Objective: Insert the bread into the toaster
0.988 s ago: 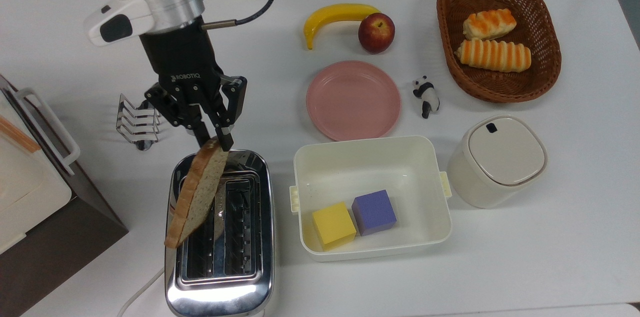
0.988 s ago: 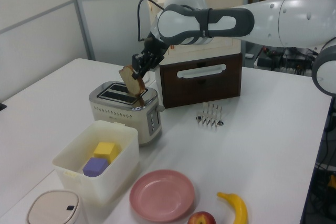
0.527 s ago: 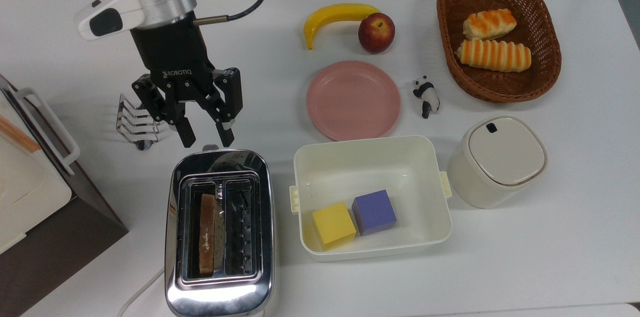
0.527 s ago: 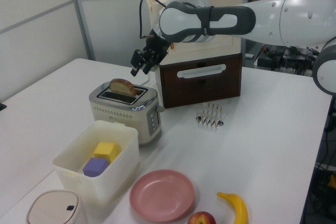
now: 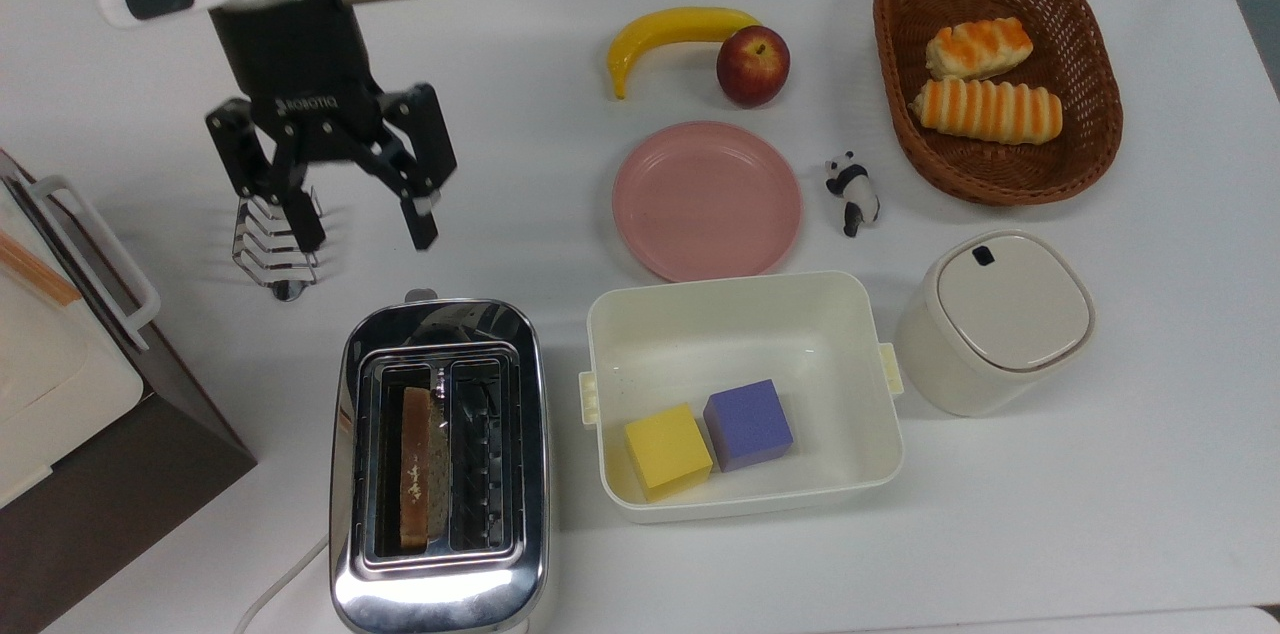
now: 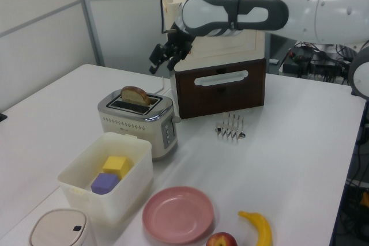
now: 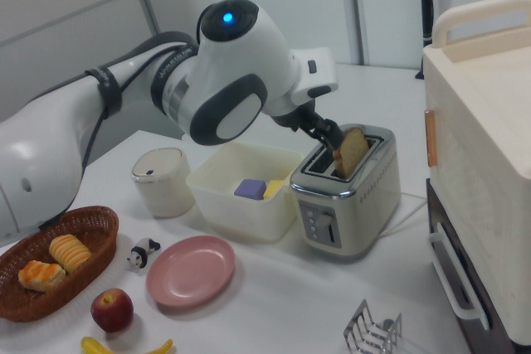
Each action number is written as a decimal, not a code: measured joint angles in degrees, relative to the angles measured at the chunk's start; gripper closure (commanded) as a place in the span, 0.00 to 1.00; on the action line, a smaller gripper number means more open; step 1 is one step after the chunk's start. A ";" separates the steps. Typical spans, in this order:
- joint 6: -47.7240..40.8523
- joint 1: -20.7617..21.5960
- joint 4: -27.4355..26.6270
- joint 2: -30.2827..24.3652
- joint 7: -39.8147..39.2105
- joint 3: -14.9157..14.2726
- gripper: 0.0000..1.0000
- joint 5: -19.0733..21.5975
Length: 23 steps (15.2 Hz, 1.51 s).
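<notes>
Bread [image 5: 414, 469] released into toaster slot, fingers [image 5: 422, 226] seemingly higher

One toaster [image 5: 440, 459], two slots; one bread slice [image 5: 413, 464] in it. One wire toast rack [image 5: 275, 249]. One banana [image 5: 672, 32], one apple [image 5: 752, 65]. One pink plate [image 5: 706, 200]. One panda figure [image 5: 852, 192]. One wicker basket [image 5: 1090, 129] with two striped rolls [image 5: 985, 110]. One white tub [image 5: 745, 324] with two blocks: one yellow [image 5: 667, 451], one purple [image 5: 748, 424]. One lidded white canister [image 5: 990, 324]. One robot gripper [image 5: 365, 224].
</notes>
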 measured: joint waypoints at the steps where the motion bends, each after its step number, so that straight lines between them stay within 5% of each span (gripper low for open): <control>1: -2.66 -0.28 0.02 -0.63 -0.45 0.00 0.00 -1.74; 6: -15.57 -0.22 0.04 -2.71 -2.56 0.09 0.00 -12.47; 12: -28.99 -0.45 0.06 -5.65 -6.77 -0.89 0.00 -13.09; 23: -29.99 -0.44 0.06 -6.13 -7.18 -2.85 0.00 -14.70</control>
